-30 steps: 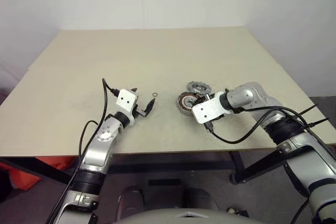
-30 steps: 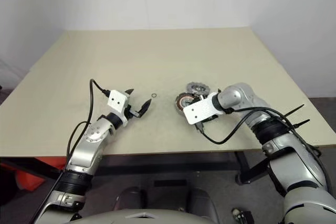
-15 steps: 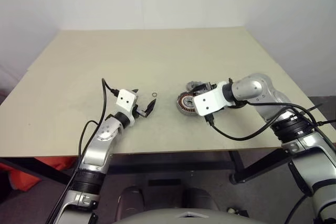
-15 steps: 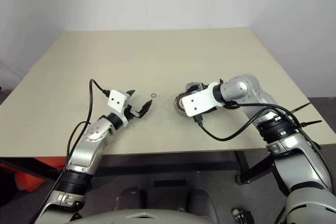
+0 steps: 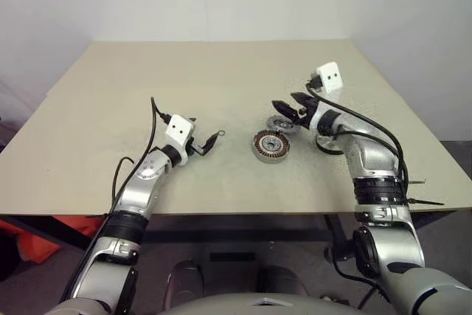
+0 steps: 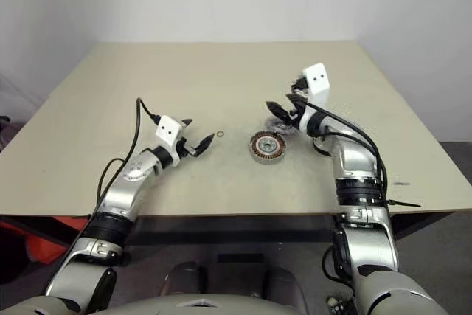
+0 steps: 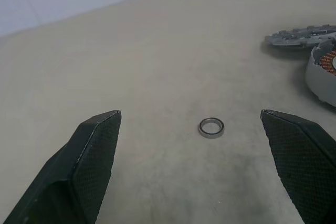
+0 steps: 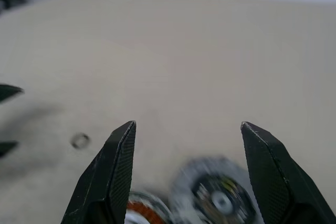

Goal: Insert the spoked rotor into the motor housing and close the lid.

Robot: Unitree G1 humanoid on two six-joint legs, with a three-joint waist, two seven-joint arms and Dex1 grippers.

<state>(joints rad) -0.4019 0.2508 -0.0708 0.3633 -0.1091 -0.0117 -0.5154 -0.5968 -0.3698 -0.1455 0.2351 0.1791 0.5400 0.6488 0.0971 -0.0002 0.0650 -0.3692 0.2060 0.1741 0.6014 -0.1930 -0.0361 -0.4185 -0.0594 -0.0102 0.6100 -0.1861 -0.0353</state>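
Motor housing [image 5: 271, 144] — round flat disc, copper-brown windings ringing a silver hub, dark outer edge; lies flat mid-counter [image 5: 221, 71], apparently with the rotor already seated. Grey round metal lid [image 5: 283, 125], notched tooth-like edge, rests just behind it, touching or nearly so. Small thin loose metal ring [image 7: 211, 127] lies apart, between the left gripper's [image 7: 210, 145] released fingers. Right gripper [image 8: 186, 145] hovers above the lid, fingers spread, empty. Advice — descend squarely over the lid, grip across its rim, keep it level for seating.

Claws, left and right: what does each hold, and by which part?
Nothing: the left claw and right claw are both open and empty.
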